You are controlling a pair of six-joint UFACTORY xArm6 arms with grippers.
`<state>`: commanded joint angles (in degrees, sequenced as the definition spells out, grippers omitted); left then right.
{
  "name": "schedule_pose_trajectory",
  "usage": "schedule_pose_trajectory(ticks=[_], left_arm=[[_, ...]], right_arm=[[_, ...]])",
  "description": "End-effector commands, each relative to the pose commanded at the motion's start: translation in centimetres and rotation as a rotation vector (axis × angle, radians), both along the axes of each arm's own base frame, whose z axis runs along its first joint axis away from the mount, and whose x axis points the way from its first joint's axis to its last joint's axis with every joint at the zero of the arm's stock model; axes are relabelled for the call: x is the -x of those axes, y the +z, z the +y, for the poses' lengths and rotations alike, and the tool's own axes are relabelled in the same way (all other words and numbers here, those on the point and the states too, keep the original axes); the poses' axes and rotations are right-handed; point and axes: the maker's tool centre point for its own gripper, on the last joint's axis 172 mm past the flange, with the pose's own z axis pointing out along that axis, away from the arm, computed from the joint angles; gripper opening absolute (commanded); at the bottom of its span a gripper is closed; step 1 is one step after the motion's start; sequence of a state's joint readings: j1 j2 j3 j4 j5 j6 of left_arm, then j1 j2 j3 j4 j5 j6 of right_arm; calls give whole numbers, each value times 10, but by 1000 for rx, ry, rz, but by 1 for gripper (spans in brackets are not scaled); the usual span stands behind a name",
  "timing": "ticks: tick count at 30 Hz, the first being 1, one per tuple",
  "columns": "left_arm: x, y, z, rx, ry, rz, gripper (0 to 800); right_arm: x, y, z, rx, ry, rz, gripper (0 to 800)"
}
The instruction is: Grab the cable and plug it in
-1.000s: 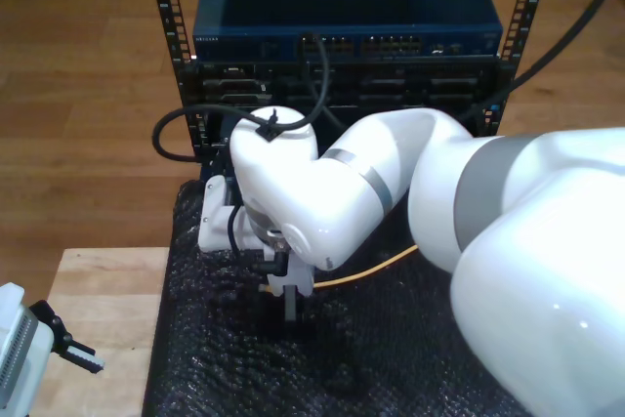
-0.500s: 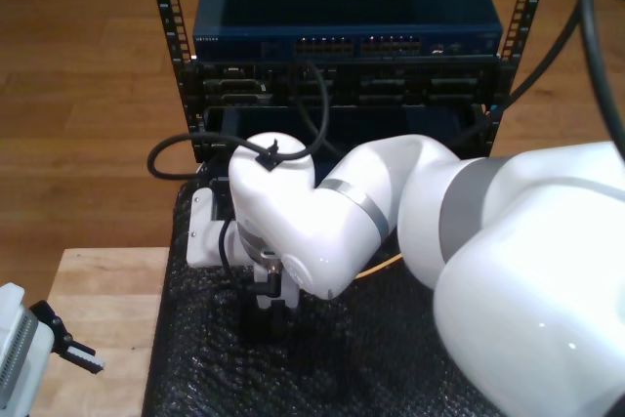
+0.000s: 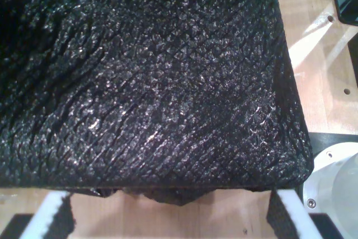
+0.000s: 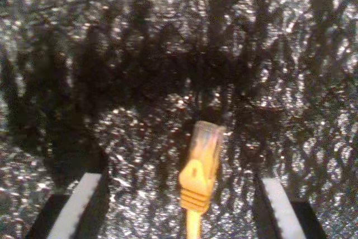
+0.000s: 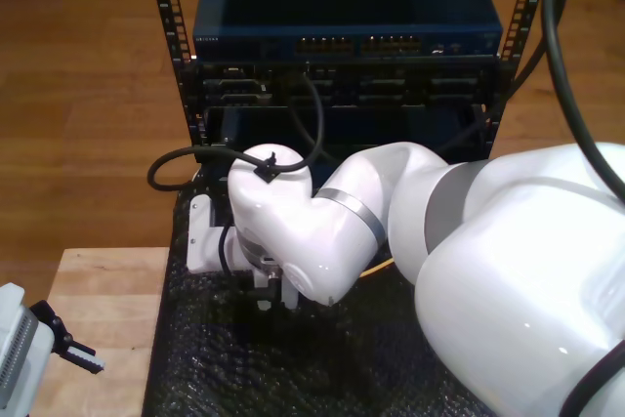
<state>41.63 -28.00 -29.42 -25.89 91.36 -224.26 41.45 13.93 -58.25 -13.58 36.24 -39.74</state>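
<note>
Cable [image 4: 199, 186] for the plug-in job is seen lying on the black textured mat [image 4: 168, 43], its clear-tipped yellow plug resting between the two fingers of the second claw [image 4: 180, 208], which stand wide apart on either side without touching it. In the exterior view the large white arm is bent low over the mat, in front of the equipment rack [image 5: 342, 65], and a short stretch of the yellow cord [image 5: 376, 267] is shown emerging beside the arm's wrist. The first claw [image 3: 170, 216] is held open above the near corner of the same mat, over the wooden surface [image 3: 313, 43], with nothing between its fingers; in the exterior view it is parked at the lower left, well apart from the work. The step in hand is judged to be the grasp itself, with the plug framed but not yet taken. Next, the second claw's fingers would need to be closed squarely on the plug's boot, so that the tip is left free and pointing straight, before it is carried up to a port on the blue switch [image 5: 347, 21] in the rack.
</note>
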Motion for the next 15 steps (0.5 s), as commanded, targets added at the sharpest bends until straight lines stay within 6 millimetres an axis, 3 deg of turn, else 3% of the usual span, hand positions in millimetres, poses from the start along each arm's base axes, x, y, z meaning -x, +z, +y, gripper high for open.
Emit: schedule_pose_trajectory(ticks=[10,15], left_arm=[[0,0,0,1,-1,1,800],[0,0,0,1,-2,0,800]], right_arm=[[-7,0,-9,5,-13,-4,520],[-8,1,-8,4,-13,-5,519]])
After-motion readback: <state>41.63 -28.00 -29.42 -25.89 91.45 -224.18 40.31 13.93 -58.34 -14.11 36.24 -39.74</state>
